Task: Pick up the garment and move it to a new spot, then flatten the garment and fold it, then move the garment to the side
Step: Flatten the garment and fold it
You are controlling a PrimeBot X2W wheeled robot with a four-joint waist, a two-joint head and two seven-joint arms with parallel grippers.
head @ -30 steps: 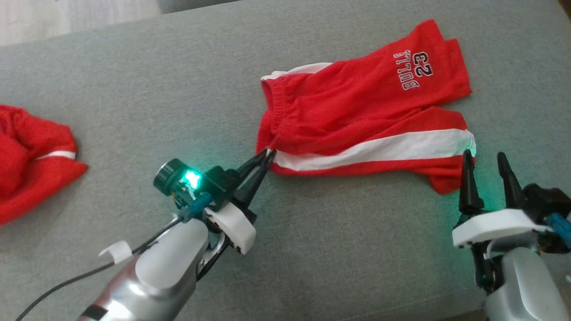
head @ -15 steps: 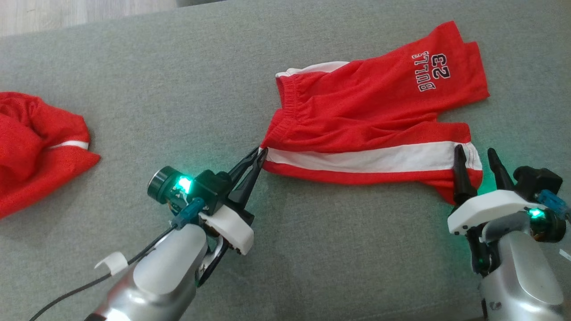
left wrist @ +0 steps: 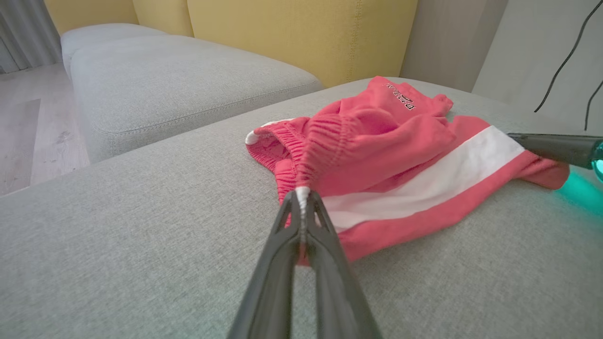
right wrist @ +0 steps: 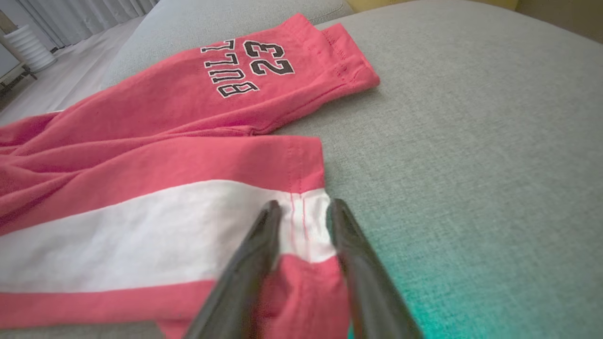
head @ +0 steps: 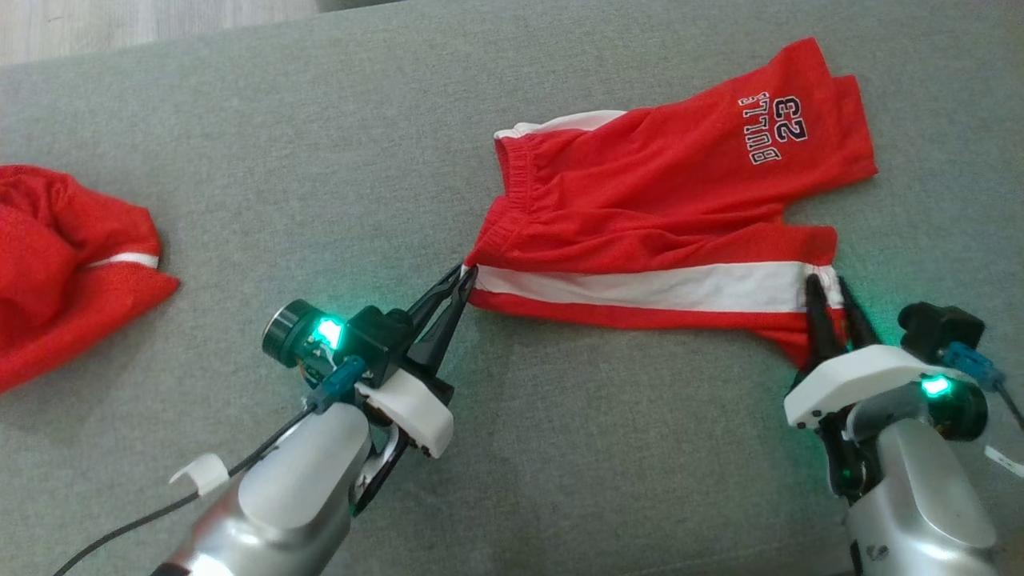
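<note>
Change: your right gripper (head: 828, 282) has gone from wide open to a narrow gap. Half a second ago its fingers stood spread at the leg hem; now they sit close on either side of that hem, right on the white stripe (head: 640, 286). The right wrist view shows fabric between the fingers (right wrist: 264, 226) with a gap still there. You can't tell yet whether it has bitten.

Your left gripper (head: 469, 272) hasn't changed: it is pinched shut on the near waistband corner of the red shorts (head: 664, 216). The left wrist view shows cloth squeezed between its tips.

The shorts lie on the grey cushion (head: 320, 160), right of centre and mostly spread out. The waistband is to your left and the legs run to your right. The far leg is rumpled near the waist.

My read is that once the right side bites, you hold both ends of the near edge. That sets up the lift and move, or pulling it taut to flatten. Confirm the right grip before lifting, as a thin bite on the hem could slip.

Writing: the far leg carries black-and-white print (head: 774, 128), "BULL" plus one letter you can't read cleanly, and "23". It reads sideways from the head camera. No other labels are legible.

A second red garment (head: 64, 256) is bunched at far left, well apart from the shorts. Leave it.
</note>
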